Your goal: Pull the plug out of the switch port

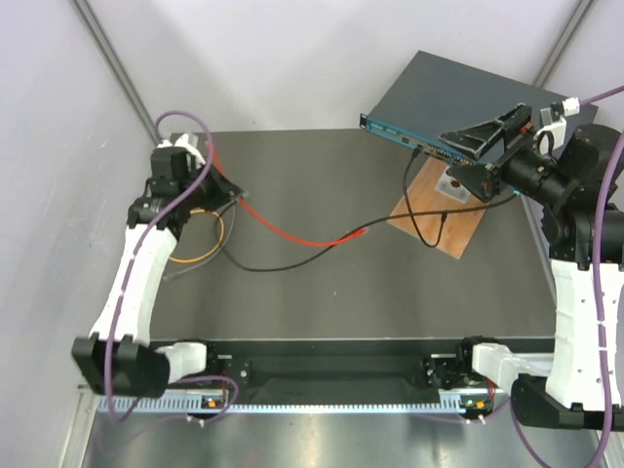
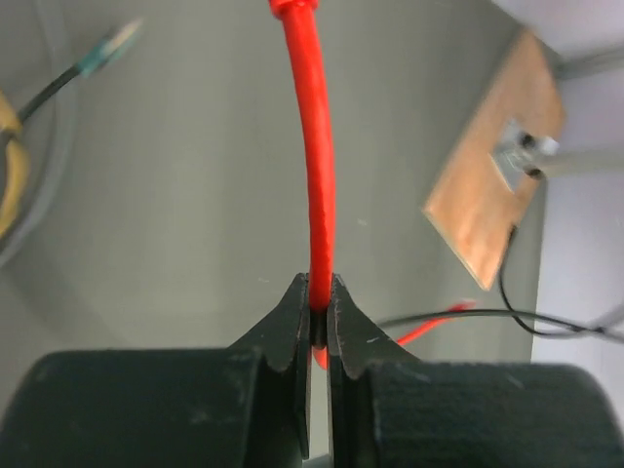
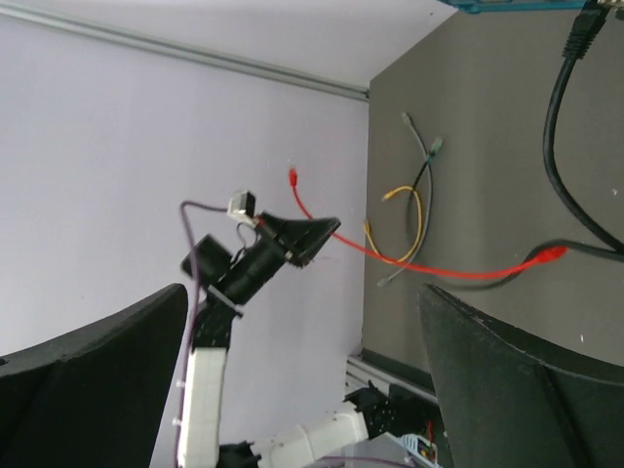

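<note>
**Inspector:** Condition and position of the switch?

**Assistant:** The switch [image 1: 468, 93] is a wide, flat, dark grey-blue box at the far right corner of the table [image 1: 322, 283], set at an angle. Its long teal face [image 1: 400, 135] looks toward the near left. The face carries a row of small sockets, too small to count.

**Inspector:** The plug?

**Assistant:** A black cable [image 1: 411, 190] runs from over the wooden board [image 1: 429, 219] up to the teal face. In the right wrist view its plug [image 3: 583, 34] sits right at the teal edge. Whether it is seated in a port, I cannot tell.

**Inspector:** Right gripper?

**Assistant:** The right gripper [image 1: 456, 156] hangs over the far end of the board, just on the near side of the teal face. Its fingers [image 3: 88, 390] are spread wide. In the wrist view the plug lies off to one side of the gap, not between them. No contact can be made out.

**Inspector:** Left gripper?

**Assistant:** The left gripper [image 2: 320, 302] is at the far left of the table, clamped tight on a red cable [image 2: 314, 146] pinched at the fingertips. That cable crosses the table to the right. Its red end lies mid-table, beside a black lead. A yellow cable [image 1: 200, 244] lies looped on the table just on the near side of this gripper.
</note>
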Robot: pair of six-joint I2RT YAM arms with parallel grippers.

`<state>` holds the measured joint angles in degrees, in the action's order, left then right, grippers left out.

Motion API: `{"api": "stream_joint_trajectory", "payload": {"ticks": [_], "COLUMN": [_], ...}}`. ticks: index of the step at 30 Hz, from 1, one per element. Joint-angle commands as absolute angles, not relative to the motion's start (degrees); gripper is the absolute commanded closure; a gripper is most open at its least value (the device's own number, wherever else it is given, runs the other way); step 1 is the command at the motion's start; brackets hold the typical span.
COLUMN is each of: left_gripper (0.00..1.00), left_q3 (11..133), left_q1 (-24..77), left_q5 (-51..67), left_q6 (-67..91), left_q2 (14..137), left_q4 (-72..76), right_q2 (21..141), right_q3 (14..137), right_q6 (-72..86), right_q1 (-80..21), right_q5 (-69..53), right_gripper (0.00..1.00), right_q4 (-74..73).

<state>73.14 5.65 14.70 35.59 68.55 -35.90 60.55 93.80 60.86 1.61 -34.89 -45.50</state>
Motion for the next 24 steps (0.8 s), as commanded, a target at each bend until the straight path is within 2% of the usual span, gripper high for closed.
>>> {"api": "stream_joint_trajectory", "payload": {"ticks": [1,5,6,10,13,18,24], "left_gripper": [1.0,1.0,1.0,1.0,1.0,1.0,1.0], "left_q3": [72.3,73.5,73.6,70.6,74.2,79.0,69.4], "left_q1": [-4.0,-9.1,-10.5,-14.6,-15.1,-16.8,-16.8], "left_q5": [29.1,24.8,19.6,18.9,15.0,18.5,19.9], "left_q6": [31.3,27.7,27.4,27.0,22.9,21.7,28.3], "left_q2": [69.7,72.2,73.2,75.5,81.8,91.7,90.4], "left_q4": [-26.3,-29.9,-32.3,-27.9,-32.8,-38.1,-27.7], "right_q2": [59.8,59.8,59.9,60.9,61.3,63.3,63.6], "right_q3": [93.0,92.8,92.7,92.5,91.7,94.7,94.8], "right_q6": [59.5,58.6,58.6,57.6,57.6,53.9,51.1], "right_q1": [1.0,1.0,1.0,1.0,1.0,1.0,1.0], "right_q5": [-39.1,-39.5,-39.8,-41.5,-41.5,-40.4,-39.8], "right_gripper": [0.0,0.0,0.0,0.0,0.0,0.0,0.0], "right_q4": [-45.8,-46.4,-46.3,-46.6,-46.5,-50.4,-51.6]}}
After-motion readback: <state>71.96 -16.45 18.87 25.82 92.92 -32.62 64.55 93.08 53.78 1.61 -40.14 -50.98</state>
